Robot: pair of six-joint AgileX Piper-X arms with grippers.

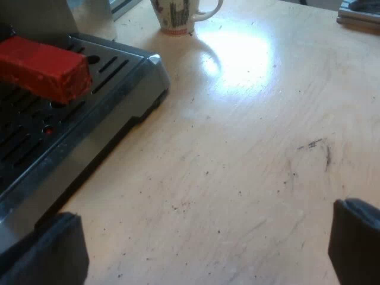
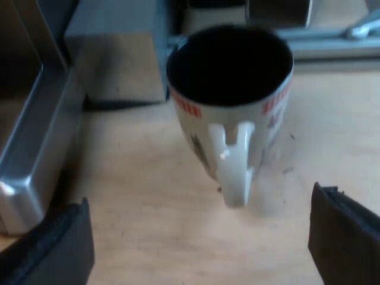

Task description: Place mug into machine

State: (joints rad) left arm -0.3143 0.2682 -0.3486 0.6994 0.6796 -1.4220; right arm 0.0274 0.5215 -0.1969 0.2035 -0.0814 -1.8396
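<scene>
A white mug (image 2: 231,101) with red rim marks and a dark inside stands upright on the wooden table, its handle (image 2: 234,163) turned toward my right gripper (image 2: 202,243). That gripper is open, its fingers wide apart a short way before the handle, holding nothing. The same mug (image 1: 178,15) stands far off beyond the espresso machine's drip tray (image 1: 77,119) in the left wrist view. My left gripper (image 1: 208,249) is open over bare table beside the tray corner. The holder handle's red end (image 1: 44,68) juts out above the tray grille.
The machine's metal base corner (image 2: 24,172) lies close beside the mug. A grey box (image 2: 116,53) and metal parts stand behind the mug. A dark flat object (image 1: 359,12) lies at the table's far edge. Bare wood (image 1: 249,148) stretches between tray and mug.
</scene>
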